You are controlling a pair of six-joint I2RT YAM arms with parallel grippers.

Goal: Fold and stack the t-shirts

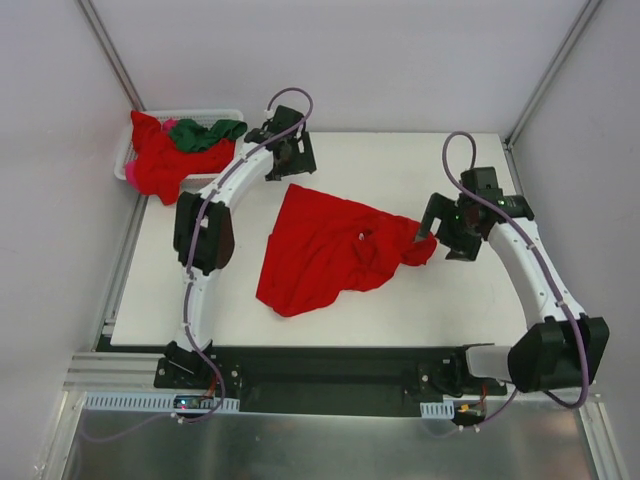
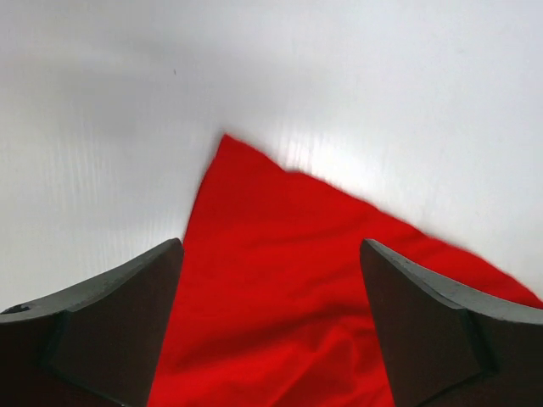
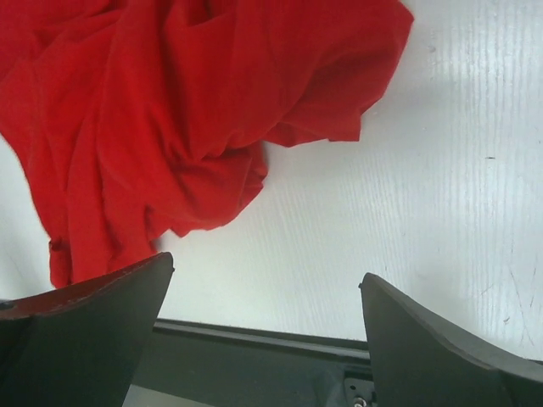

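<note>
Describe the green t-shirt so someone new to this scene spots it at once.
Find the white table, then the white basket off its far left corner. The green t-shirt lies bunched at the basket's right end, against a crumpled red shirt; it is the only dark green cloth in view.

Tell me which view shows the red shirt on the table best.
Top external: the whole red shirt shows, rumpled on the table. Left wrist shows only its pointed corner; right wrist only a bunched edge.
</note>
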